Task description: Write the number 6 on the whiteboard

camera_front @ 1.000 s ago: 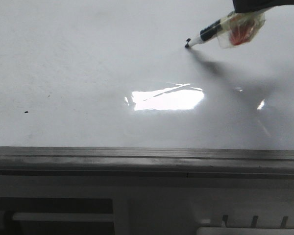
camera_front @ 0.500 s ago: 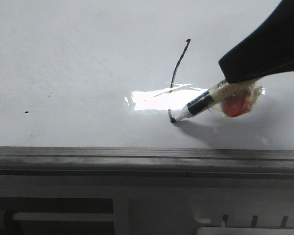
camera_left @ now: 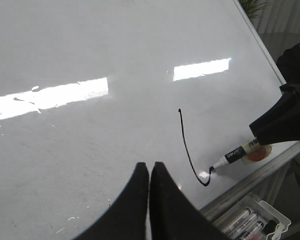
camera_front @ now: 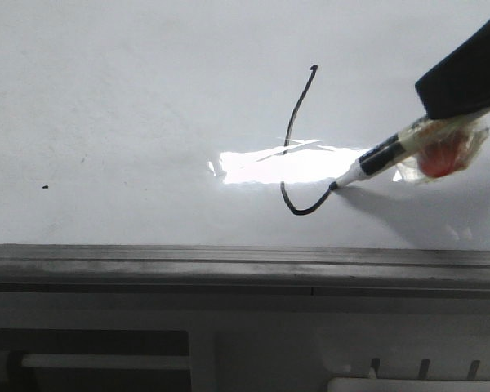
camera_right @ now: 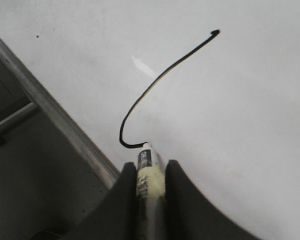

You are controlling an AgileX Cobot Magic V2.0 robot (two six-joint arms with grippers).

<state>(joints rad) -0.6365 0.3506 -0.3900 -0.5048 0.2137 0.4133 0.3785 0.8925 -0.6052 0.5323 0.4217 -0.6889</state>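
Closing the loop is the risky bit: the right gripper (camera_right: pixel 149 175) pinches the marker (camera_front: pixel 374 162), tip at the half-drawn number 6 (camera_front: pixel 296 139) in the frame's centre-right on the whiteboard (camera_front: pixel 114 98). Overshoot leaves a gap. Left gripper (camera_left: pixel 149 172) sits pressed together.

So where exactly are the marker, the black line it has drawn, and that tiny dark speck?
marker (camera_front: pixel 376 161), front view, on its dark barrel near the tip.
number 6 (camera_front: pixel 294 114), front view, on the slanted stem.
small black speck (camera_front: pixel 45 187), front view, on the dot itself, far left.
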